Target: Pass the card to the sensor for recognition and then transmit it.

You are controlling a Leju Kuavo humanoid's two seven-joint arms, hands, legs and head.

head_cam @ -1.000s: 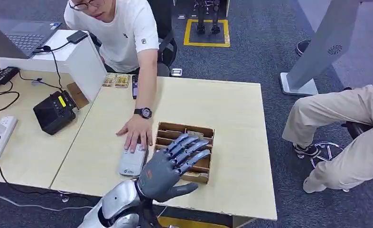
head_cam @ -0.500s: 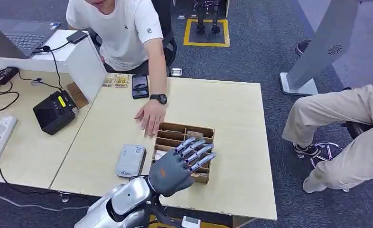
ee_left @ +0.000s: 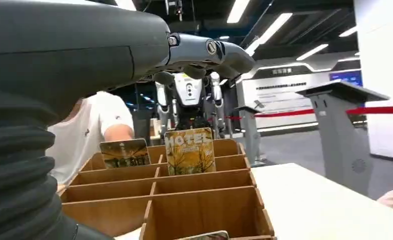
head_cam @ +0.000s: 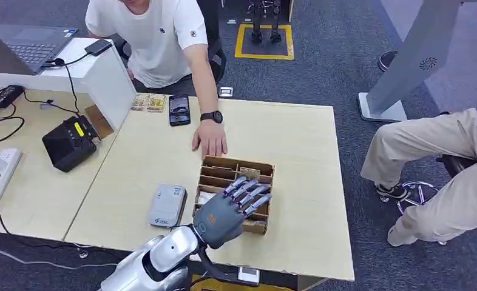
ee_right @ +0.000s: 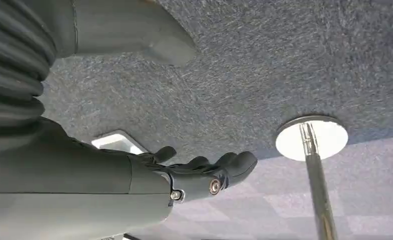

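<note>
Early stage: left hand (head_cam: 227, 212), fingers spread and holding nothing, is hovering lower centre over the slotted wooden card box (head_cam: 236, 193). Yellow "HOTEL" card (ee_left: 190, 151) is standing unpicked; grey sensor (head_cam: 168, 205) is waiting.

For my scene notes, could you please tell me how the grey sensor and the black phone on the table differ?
The sensor is light grey and boxy; the phone is black and flat. The sensor lies near the table's front edge, beside the wooden box; the phone lies at the far edge, by the person's arm. Both lie flat on the table, untouched.
</note>
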